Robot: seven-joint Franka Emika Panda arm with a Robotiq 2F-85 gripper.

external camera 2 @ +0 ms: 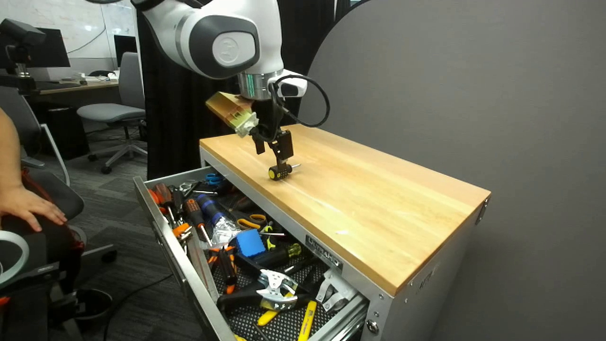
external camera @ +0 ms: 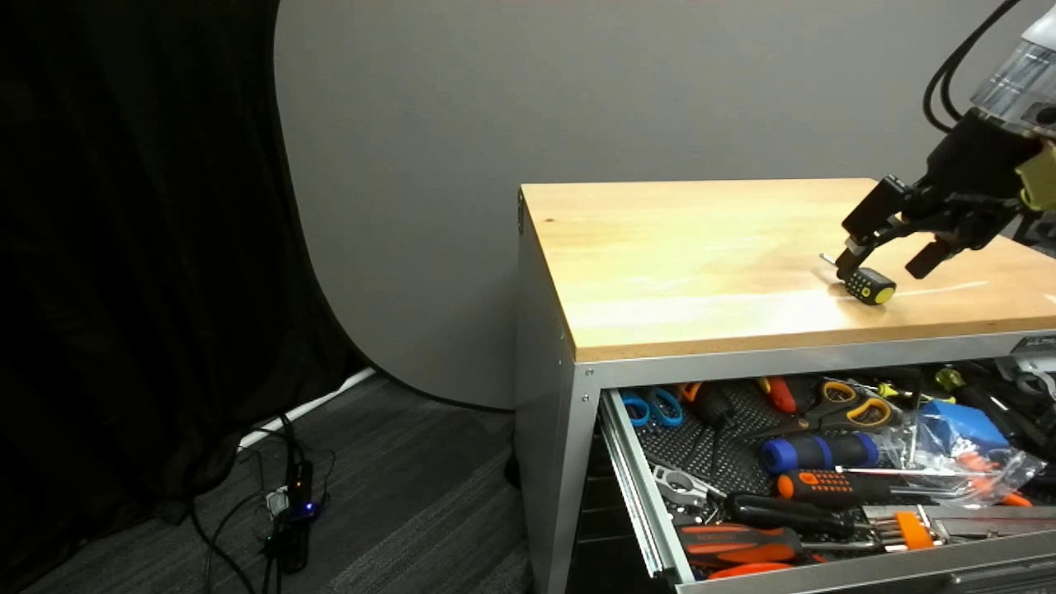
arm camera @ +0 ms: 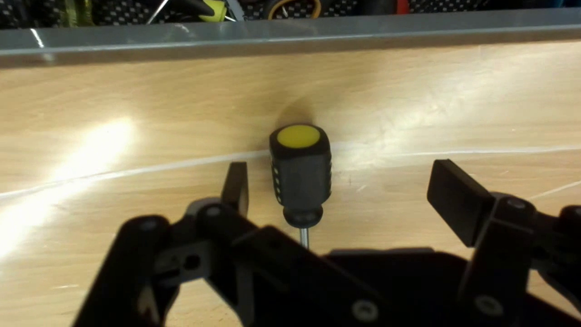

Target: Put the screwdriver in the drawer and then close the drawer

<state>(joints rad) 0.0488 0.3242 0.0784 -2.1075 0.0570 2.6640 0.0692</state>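
The stubby screwdriver (external camera: 872, 287) lies on the wooden top near its drawer-side edge. Its black handle with yellow end faces the drawer, and its short metal shaft points away; it also shows in an exterior view (external camera 2: 274, 173) and in the wrist view (arm camera: 301, 177). My gripper (arm camera: 347, 190) is open, with the handle between its fingers, nearer the left finger in that view and apart from both. The gripper is low over the top in both exterior views (external camera: 887, 262) (external camera 2: 271, 158). The uppermost drawer (external camera 2: 176, 258) is pulled out; its rim also shows in an exterior view (external camera: 833, 571).
The drawer holds many tools, including scissors (external camera: 854, 406), a blue block (external camera 2: 250, 243) and a spring clamp (external camera 2: 278, 289). The cabinet's wooden top (external camera 2: 378, 208) has a metal edge (arm camera: 290, 36) above the drawer. A person's hand (external camera 2: 33, 208) is left of the drawer in an exterior view.
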